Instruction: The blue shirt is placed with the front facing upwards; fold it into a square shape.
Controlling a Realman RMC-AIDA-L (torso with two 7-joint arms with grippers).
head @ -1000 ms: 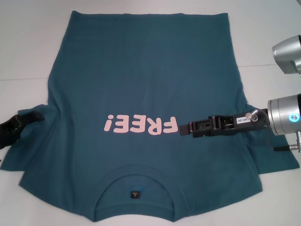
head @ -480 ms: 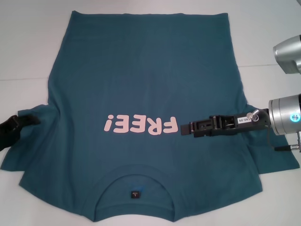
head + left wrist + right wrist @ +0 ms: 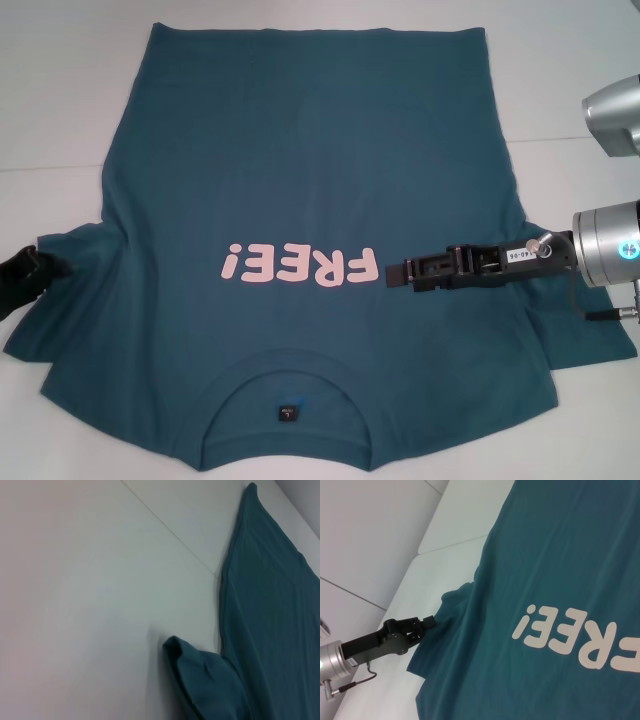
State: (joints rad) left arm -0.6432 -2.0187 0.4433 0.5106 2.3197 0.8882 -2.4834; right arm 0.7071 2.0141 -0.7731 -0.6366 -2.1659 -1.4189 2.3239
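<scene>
The shirt [image 3: 310, 250] lies flat, print up, on the white desk [image 3: 60, 90], collar nearest. It looks light and limp, best taken at sleeve edges or hem corners. Left gripper [image 3: 30, 272] pinches the left sleeve; right gripper [image 3: 392, 272] hovers by the print, apparently closed.

Bright, even overhead light; shadows soft and faint; no glare; left wrist view slightly soft.
</scene>
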